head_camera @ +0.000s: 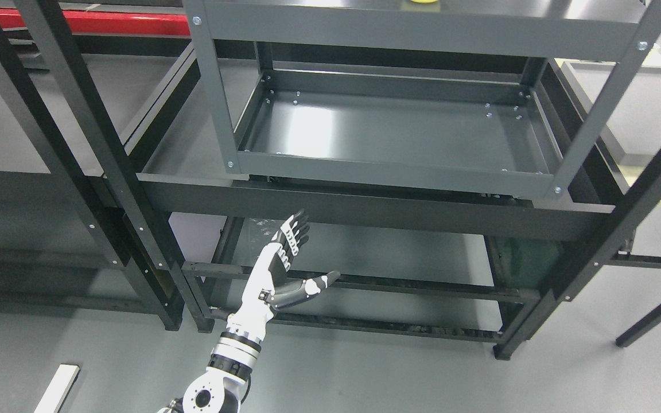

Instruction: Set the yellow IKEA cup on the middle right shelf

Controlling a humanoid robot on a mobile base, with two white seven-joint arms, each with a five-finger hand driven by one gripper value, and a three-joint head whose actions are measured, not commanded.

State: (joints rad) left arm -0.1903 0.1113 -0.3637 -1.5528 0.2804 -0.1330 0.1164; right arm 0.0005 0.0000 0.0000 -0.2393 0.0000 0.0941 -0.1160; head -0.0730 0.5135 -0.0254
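- up top, the cup [424,2] shows only as a yellow sliver at the 12 o'clock edge of the view, sitting on the upper shelf [479,17] of the grey rack [216,115]; most of it is cut off by the frame.
- the left hand [284,269] comes in from the bottom edge left of the middle, at about 7 o'clock, on a white and black arm [233,350].
- its fingers [295,229] are stretched out straight and close together, pointing toward 1 o'clock, with the thumb [319,282] splayed out toward 3 o'clock; it holds nothing.
- the hand hovers in front of the dark crossbeam [365,209] that runs below the grey rack, well apart from the cup.
- the grey rack's lower tray [388,135] lies at the centre of the view, its floor shiny with a pale glare at 9 o'clock.
- darker black racks [101,172] stand around it, one at 9 o'clock and posts at 3 to 4 o'clock.
- a red strip [89,22] shows at 11 o'clock behind the black posts.
- a white slat [58,387] lies on the grey floor [422,378] at 7 o'clock, left of the arm.
- the right arm does not show.
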